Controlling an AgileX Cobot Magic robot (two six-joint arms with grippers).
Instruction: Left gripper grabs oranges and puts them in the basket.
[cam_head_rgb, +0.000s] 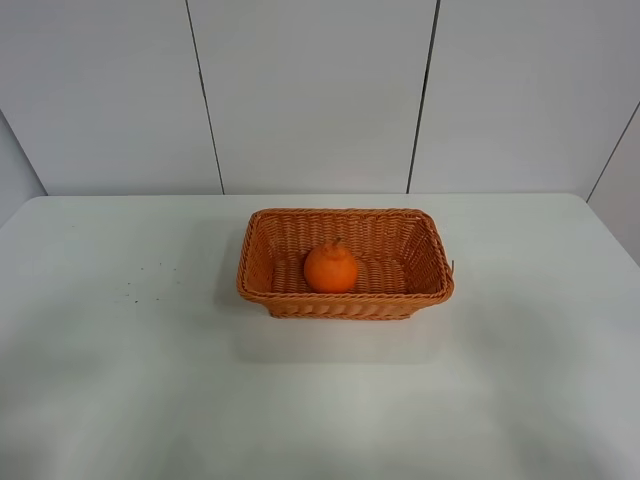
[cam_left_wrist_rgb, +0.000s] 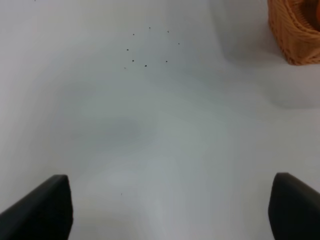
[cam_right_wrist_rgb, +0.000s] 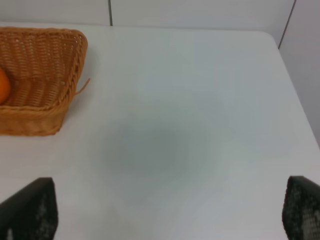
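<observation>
The orange (cam_head_rgb: 330, 267) sits inside the wicker basket (cam_head_rgb: 420, 250) at the middle of the white table; a sliver of the orange (cam_right_wrist_rgb: 3, 86) shows in the right wrist view. Neither arm shows in the exterior high view. My left gripper (cam_left_wrist_rgb: 170, 210) is open and empty above bare table, with a corner of the basket (cam_left_wrist_rgb: 295, 30) far from its fingers. My right gripper (cam_right_wrist_rgb: 170, 215) is open and empty, with the basket (cam_right_wrist_rgb: 55, 75) off to one side of it.
The white table (cam_head_rgb: 120, 380) has a few small dark specks (cam_head_rgb: 135, 285) left of the basket, which also show in the left wrist view (cam_left_wrist_rgb: 145, 50). A grey panelled wall (cam_head_rgb: 320, 90) stands behind the table's far edge.
</observation>
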